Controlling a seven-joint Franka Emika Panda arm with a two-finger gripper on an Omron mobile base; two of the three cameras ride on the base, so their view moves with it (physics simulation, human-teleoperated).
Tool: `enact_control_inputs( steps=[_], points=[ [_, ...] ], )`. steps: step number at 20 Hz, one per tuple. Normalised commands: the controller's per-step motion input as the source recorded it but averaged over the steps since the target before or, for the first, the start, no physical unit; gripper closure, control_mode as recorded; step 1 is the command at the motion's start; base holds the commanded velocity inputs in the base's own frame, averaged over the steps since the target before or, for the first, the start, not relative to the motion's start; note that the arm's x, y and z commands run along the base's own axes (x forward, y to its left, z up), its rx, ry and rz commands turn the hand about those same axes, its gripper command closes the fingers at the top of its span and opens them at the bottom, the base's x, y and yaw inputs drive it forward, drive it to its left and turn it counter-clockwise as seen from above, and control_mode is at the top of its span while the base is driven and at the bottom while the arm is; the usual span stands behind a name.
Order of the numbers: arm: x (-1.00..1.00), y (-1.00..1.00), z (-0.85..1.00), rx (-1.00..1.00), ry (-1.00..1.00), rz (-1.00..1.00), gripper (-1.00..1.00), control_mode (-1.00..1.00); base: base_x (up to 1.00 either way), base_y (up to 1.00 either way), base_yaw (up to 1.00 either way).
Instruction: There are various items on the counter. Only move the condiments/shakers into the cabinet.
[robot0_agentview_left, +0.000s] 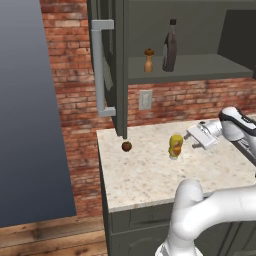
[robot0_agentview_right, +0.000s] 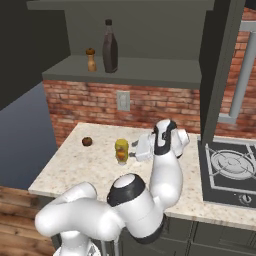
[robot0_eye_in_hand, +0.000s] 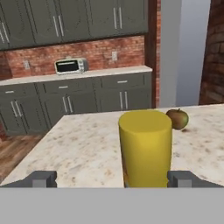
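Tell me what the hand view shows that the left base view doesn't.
Hand view alone: a silver toaster oven on a far counter with grey cupboards. Left base view alone: the dark grey wall cabinet holding the small wooden shaker and tall dark bottle. Both: the yellow squeeze bottle near the open gripper, and the small round apple.

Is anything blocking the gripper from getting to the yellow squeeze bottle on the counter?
Nothing visible. The gripper is open beside the yellow squeeze bottle, level with it; in the hand view its fingertips flank the bottle with bare counter between. The apple sits beyond it.
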Motion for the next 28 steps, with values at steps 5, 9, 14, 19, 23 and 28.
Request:
enact_control_inputs(
  steps=[5, 9, 14, 19, 23, 28],
  points=[
    [-0.15, 0.06, -0.14, 0.05, -0.03, -0.03, -1.00, -1.00, 0.00, 0.00, 0.00],
    [0.03, 0.00, -0.06, 0.08, -0.06, -0.08, -1.00, -1.00, 0.00, 0.00, 0.00],
    [0.04, 0.00, -0.11, 0.09, -0.07, -0.14, -1.00, -1.00, 0.00, 0.00, 0.00],
    [0.05, 0.09, -0.09, 0.07, -0.04, -0.15, -1.00, -1.00, 0.00, 0.00, 0.00],
    [0.30, 0.21, 0.00, 0.00, 0.01, -0.02, -1.00, -1.00, 0.00, 0.00, 0.00],
    [0.26, 0.17, 0.00, 0.00, 0.03, 0.00, -1.00, -1.00, 0.00, 0.00, 0.00]
  ],
)
